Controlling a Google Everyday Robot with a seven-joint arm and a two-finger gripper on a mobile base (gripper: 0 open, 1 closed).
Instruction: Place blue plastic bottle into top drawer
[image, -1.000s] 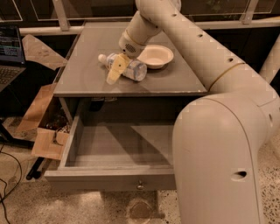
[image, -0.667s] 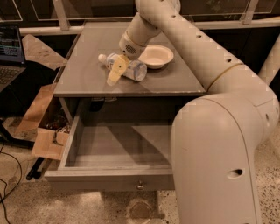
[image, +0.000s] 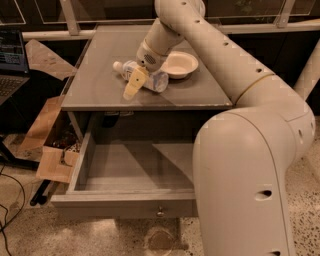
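Observation:
The blue plastic bottle (image: 152, 78) lies on its side on top of the grey cabinet (image: 100, 85), white cap pointing left, just left of the white bowl (image: 179, 63). My gripper (image: 134, 80) is down on the bottle's middle, with its yellow tip in front of the bottle and resting near the cabinet top. The top drawer (image: 130, 167) is pulled open below the cabinet top and looks empty inside. Its small round knob (image: 160, 212) shows on the front panel. My arm's large body hides the drawer's right part.
My arm (image: 250, 165) fills the right side of the view. Open cardboard boxes (image: 52, 150) sit on the floor left of the drawer. A laptop (image: 11, 62) stands at the far left. A railing (image: 70, 20) runs behind the cabinet.

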